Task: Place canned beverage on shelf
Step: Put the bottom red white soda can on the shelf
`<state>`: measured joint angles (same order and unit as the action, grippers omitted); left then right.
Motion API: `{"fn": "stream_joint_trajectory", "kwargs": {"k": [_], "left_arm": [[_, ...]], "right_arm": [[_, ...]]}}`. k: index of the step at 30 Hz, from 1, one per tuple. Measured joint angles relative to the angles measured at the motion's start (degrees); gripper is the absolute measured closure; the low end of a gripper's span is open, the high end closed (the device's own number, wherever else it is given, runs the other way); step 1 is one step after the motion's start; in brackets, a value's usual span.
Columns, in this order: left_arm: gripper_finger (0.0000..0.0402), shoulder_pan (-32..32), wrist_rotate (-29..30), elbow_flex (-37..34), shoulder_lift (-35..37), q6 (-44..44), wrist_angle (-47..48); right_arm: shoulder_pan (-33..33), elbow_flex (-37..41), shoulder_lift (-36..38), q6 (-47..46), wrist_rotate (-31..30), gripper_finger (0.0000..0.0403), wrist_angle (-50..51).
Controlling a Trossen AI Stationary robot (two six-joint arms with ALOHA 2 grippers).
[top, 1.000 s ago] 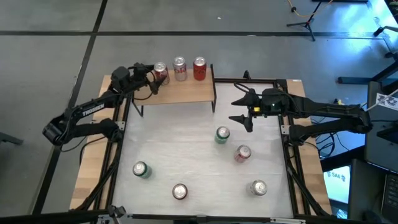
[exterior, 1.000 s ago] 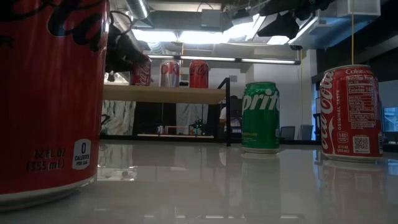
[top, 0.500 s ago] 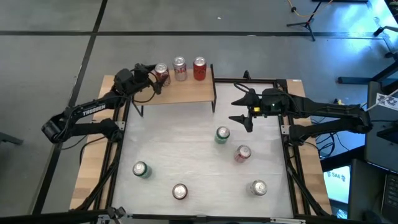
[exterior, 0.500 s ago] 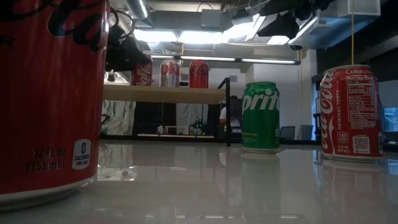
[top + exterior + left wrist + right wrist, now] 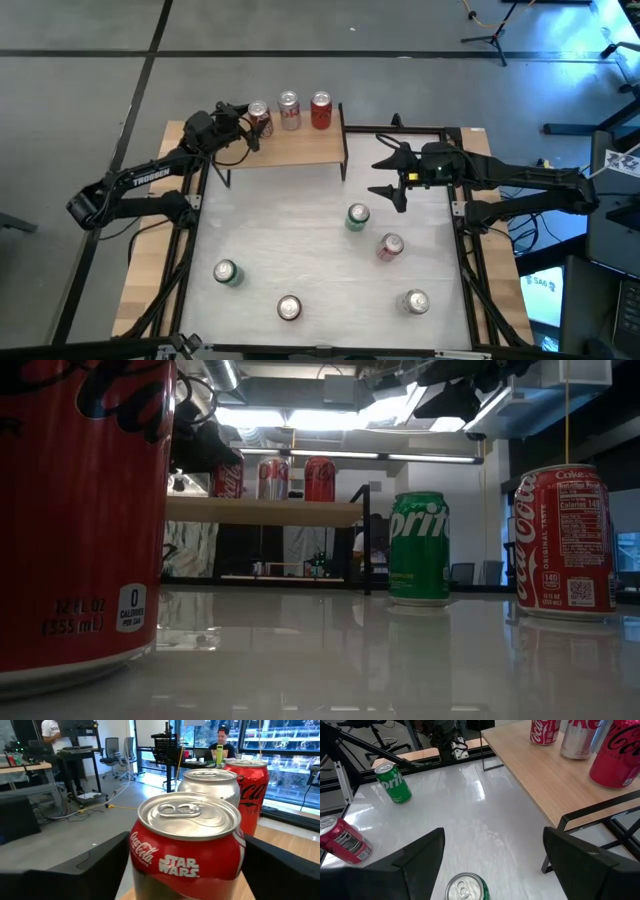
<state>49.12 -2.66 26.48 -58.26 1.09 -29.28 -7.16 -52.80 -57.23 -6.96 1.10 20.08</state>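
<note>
A: Red aluminium fills the nearest corner of the low view, a cola can [image 5: 85, 510] right at the lens; past it a green soda can [image 5: 418, 547] and another red can [image 5: 565, 542] stand on the white tabletop [image 5: 300, 235].

B: And the right gripper [image 5: 392, 178]?

A: It waits over the table just beside the shelf's end, fingers spread wide and empty, the green can below and in front of it.

B: Farther back?

A: The light-wood shelf [image 5: 300, 148] carries three upright cans in a row. The Star Wars can [image 5: 186, 845] stands at the left end, beside a silver can [image 5: 289, 110] and a red shelf can [image 5: 321, 110].

B: Does the left gripper [image 5: 247, 125] hold it?

A: Its fingers flank the can closely. I think they are closing on its sides, though the wrist view does not quite show a grip.

B: So, the release?

A: No, the grasp. Done well, the gripper closes on the can and shifts it farther back on the shelf, without tipping it into its silver neighbour.
</note>
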Motion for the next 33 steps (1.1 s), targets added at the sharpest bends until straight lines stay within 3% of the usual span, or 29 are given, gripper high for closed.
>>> {"fn": "stream_joint_trajectory", "kwargs": {"k": [7,24,33], "left_arm": [[0.0108,0.0,0.0,0.0,0.0,1.0,0.0],[0.0108,1.9,-1.7,0.0,-0.1,1.0,-5.6],[0.0109,7.1,-12.7,4.6,-3.3,-0.1,-6.0]], "right_arm": [[0.0,0.0,0.0,0.0,0.0,0.0072,0.0],[0.0,0.0,0.0,0.5,0.0,0.0072,-0.5],[0.0,0.0,0.0,1.7,0.0,0.0072,-0.5]]}}
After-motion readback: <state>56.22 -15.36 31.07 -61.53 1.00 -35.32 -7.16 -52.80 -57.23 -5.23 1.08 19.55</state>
